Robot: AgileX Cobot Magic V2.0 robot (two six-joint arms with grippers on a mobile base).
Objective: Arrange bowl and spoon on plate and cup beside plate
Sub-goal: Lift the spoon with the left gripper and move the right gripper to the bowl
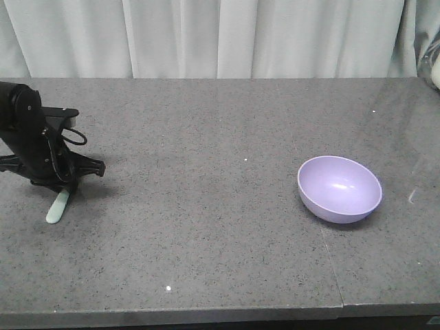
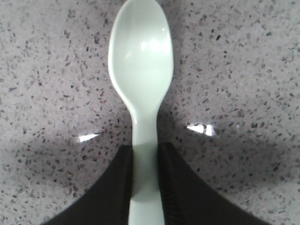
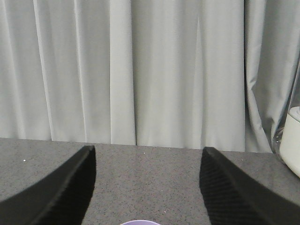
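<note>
Mint spoon in left hand, speckled table beneath, bowl well apart

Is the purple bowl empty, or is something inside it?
Empty. The front view shows the whole inside of the bowl: plain lavender, one small glare. The spoon is far off, held by the left gripper.

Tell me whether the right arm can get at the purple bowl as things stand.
Probably yes. The right gripper is open, and the bowl shows just below and ahead of its fingers in the wrist view, with nothing standing between them.
</note>
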